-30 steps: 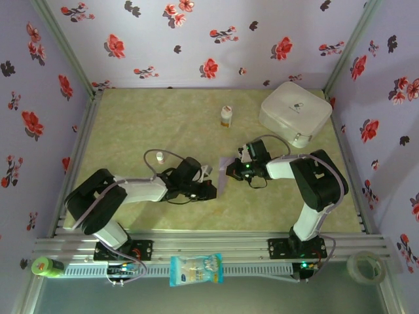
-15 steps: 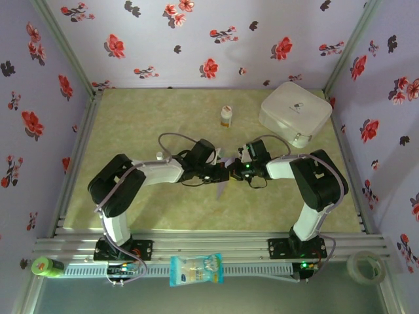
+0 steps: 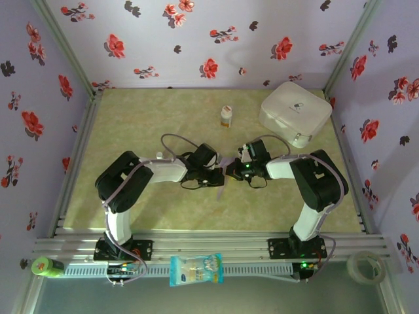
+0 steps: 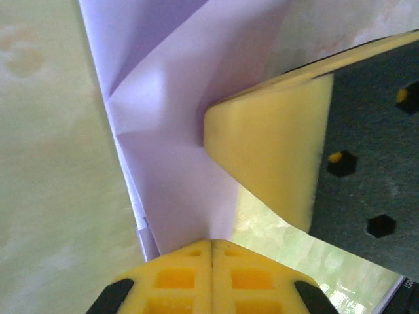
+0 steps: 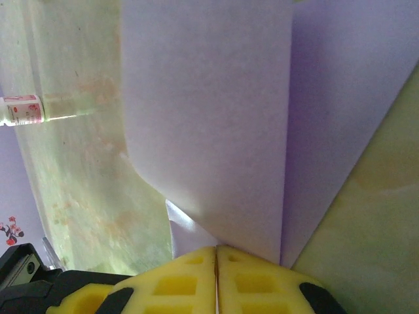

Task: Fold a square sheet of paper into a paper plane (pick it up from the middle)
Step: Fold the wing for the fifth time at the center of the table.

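Note:
The square sheet of paper (image 3: 220, 189) is folded into a narrow lavender strip at the middle of the table. It spreads as creased layers in the left wrist view (image 4: 163, 124) and as two panels in the right wrist view (image 5: 216, 111). My right gripper (image 3: 232, 171) is shut on its right edge, the paper running into the closed jaws (image 5: 216, 248). My left gripper (image 3: 217, 175) is shut, its tips (image 4: 211, 242) pressed against the paper from the left. A yellow finger (image 4: 268, 150) of the right gripper lies on the paper just ahead of them.
A small white bottle (image 3: 226, 116) stands behind the grippers and lies at the left in the right wrist view (image 5: 26, 110). A white rounded case (image 3: 294, 112) sits at the back right. A snack packet (image 3: 196, 269) and a tape roll (image 3: 365, 265) lie on the front rail.
The left arm swung up and right from the near left, bringing its shut gripper against the paper. The right gripper and the paper barely moved.

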`<state>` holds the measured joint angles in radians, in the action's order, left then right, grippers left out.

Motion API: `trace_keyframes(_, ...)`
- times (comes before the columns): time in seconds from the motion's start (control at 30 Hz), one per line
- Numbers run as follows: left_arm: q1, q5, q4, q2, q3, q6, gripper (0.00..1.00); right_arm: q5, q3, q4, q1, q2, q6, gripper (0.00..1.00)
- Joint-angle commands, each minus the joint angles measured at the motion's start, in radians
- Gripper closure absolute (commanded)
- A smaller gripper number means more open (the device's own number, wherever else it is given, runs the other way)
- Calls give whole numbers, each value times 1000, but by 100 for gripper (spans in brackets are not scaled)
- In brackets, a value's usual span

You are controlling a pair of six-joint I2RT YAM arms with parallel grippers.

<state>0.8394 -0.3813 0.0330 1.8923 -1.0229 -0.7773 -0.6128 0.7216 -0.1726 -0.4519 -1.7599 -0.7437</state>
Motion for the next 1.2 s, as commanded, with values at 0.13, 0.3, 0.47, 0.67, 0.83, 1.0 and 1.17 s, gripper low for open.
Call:
trace_keyframes(0.13,-5,33,41,-2,78,38,100,87,43,113,0,52,10,84)
trace_keyframes(0.3,-3,36,24,-13,127,36,100,111,56,174,20,167,20,80)
trace_keyframes(0.47,8,21,21,-34,166,53,100,151,13,215,36,268,35,82)
trace_keyframes(0.67,19,6,18,-64,207,68,100,75,-61,97,21,291,-23,94)
trace_keyframes(0.83,22,0,18,-72,221,80,100,88,-24,78,-51,215,-32,96)
trace_keyframes(1.0,24,-1,9,-75,226,76,100,172,27,88,-98,137,-59,96)
trace_keyframes(1.17,24,-2,-1,-73,228,68,100,175,50,20,-114,60,-102,95)
